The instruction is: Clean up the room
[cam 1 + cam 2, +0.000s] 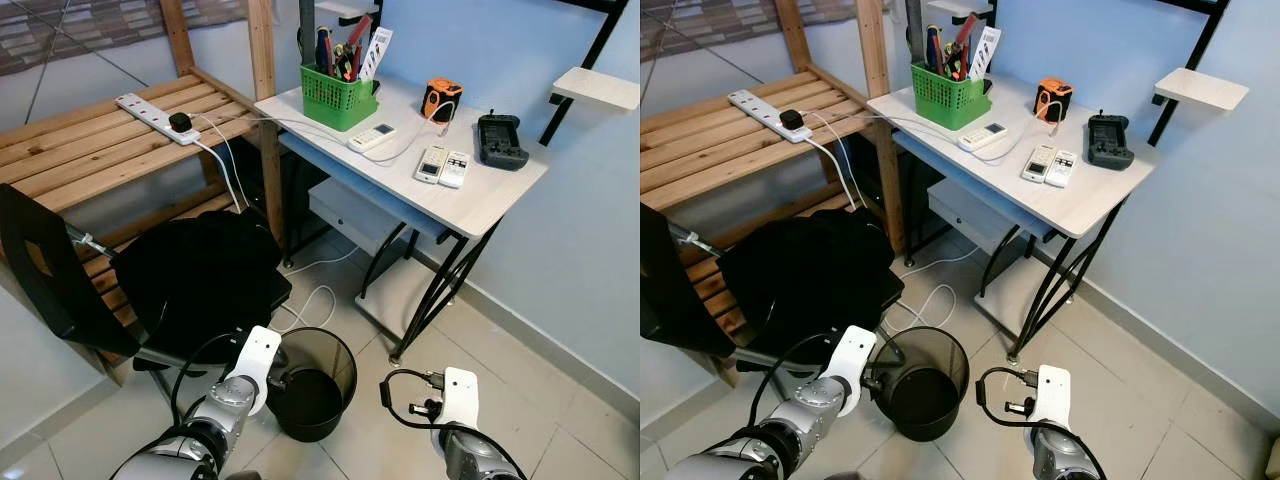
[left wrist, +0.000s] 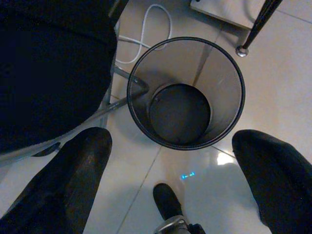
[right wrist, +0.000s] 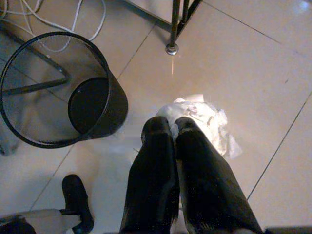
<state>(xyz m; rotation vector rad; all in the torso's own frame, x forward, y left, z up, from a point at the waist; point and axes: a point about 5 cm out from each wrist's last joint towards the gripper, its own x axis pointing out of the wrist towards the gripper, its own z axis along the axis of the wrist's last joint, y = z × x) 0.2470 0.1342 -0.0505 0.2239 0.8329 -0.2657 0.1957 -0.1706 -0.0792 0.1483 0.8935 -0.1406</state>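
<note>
Right pincer (image 3: 171, 127) high over the tiled floor (image 3: 253, 73), fingers pressed together side by side, tips touching the near edge of a crumpled white paper wad (image 3: 204, 122). Paper sits pinched between the tips. Wad held in the air just past the fingertips, irregular, no clear long axis, spreading a little to one side of the fingers.

Black mesh bin (image 3: 63, 92) upright on the floor, mouth facing up, near the right pincer and apart from the wad, nothing visible inside.

Left pincer (image 2: 170, 146) hanging above the bin (image 2: 185, 92), spread wide, holding nothing, one finger (image 2: 78, 175) to each side of the bin's round mouth. Dark solid bottom of the bin visible straight ahead between the fingers.

Beside the left pincer, a black chair (image 1: 200, 270) with its metal leg touching the bin wall. White cable (image 1: 315, 300) looping on the floor beyond the bin. Farther ahead, a white surface (image 1: 480, 200) on black legs, carrying a green basket (image 1: 338, 97) and remotes (image 1: 442, 166).
</note>
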